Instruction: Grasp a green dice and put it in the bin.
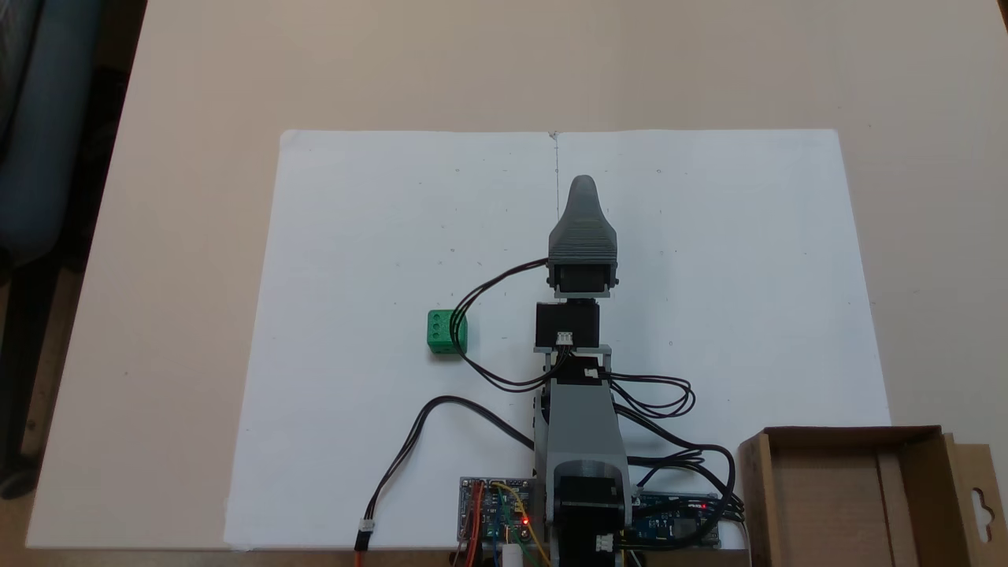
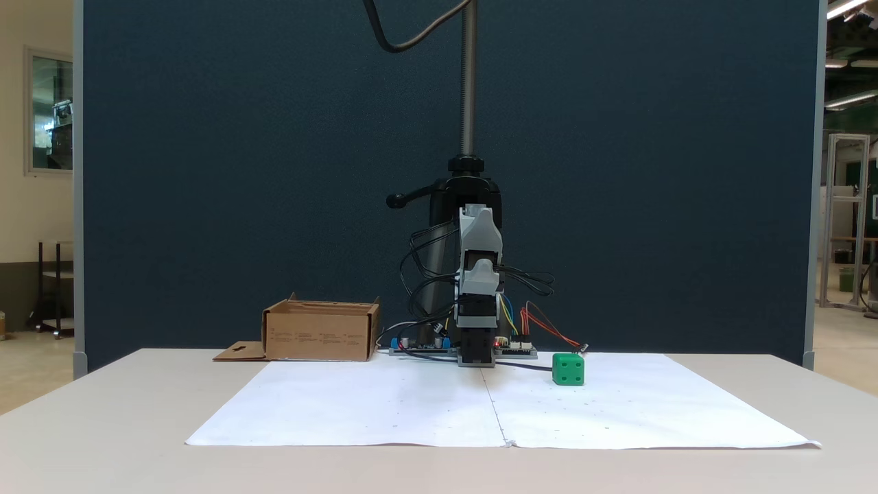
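1. On the desk [image 1: 173, 236] lies a wide white paper sheet [image 1: 378, 236], and the green dice [image 1: 446, 331] sits on it, left of the arm in the view from above and right of the arm [image 2: 567, 368] in the front view.
2. From above, the dice shows four pips on its top face; a black cable [image 1: 480, 291] loops across its right edge. The front view shows four pips on the face toward that camera.
3. From above, the arm is folded along the sheet's centre line, with the tool [image 1: 583, 187] pointing toward the far edge, well apart from the dice. Its jaws lie one over the other, so I cannot tell how far open it is; nothing is seen in it.
4. From the front, the tool [image 2: 482, 218] is raised above the desk, again seen end-on.
5. From above, the bin [image 1: 827, 504] stands at the lower right beside the arm's base, its inside bare cardboard and its slotted flap [image 1: 980, 504] out to the right.
6. From the front, the bin [image 2: 321, 336] stands left of the base, with the flap [image 2: 240, 351] lying flat on the desk, and a dark blue partition [image 2: 240, 171] rises behind.
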